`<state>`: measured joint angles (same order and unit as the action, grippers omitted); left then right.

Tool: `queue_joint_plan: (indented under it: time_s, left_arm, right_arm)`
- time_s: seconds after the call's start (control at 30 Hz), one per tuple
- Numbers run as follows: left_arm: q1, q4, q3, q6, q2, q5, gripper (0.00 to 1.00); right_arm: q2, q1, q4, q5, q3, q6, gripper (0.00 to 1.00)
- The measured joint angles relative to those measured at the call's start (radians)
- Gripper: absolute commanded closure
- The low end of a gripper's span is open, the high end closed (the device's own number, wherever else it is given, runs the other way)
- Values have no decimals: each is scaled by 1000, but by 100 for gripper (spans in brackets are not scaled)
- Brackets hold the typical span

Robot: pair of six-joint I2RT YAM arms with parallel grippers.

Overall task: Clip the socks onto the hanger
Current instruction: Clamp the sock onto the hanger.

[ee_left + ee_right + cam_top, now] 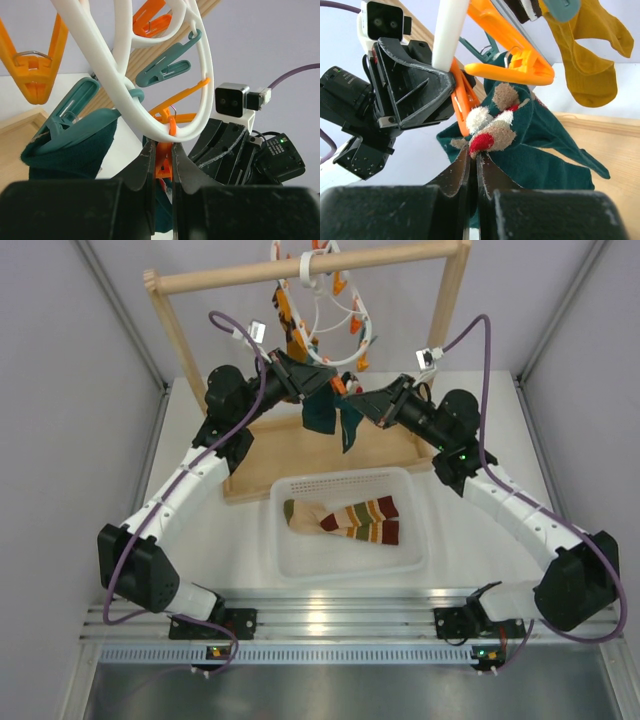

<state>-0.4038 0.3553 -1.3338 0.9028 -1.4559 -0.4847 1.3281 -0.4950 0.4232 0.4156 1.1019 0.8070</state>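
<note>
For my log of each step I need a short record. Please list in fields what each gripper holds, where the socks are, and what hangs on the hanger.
left gripper: shut on an orange clip of the hanger
right gripper: shut on the teal sock, at its face motif, beside that clip
teal clip: grips teal sock fabric
striped socks: lying in the white basket, not clipped
mustard sock: hangs from the hanger

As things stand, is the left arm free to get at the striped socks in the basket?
Probably not: the left hand is shut on an orange clip; nothing covers the striped socks.
</note>
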Motion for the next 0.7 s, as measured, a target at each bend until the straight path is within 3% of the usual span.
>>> queue_joint_plan:
  time_s: [0.37, 0.7]
  left_arm:
    - [1, -30, -5, -25, 0, 24, 100]
    - [4, 4, -5, 47, 0, -23, 100]
  right_arm:
    - [-45, 1, 6, 23, -1, -21, 100]
    - [-25, 0, 51, 35, -1, -47, 100]
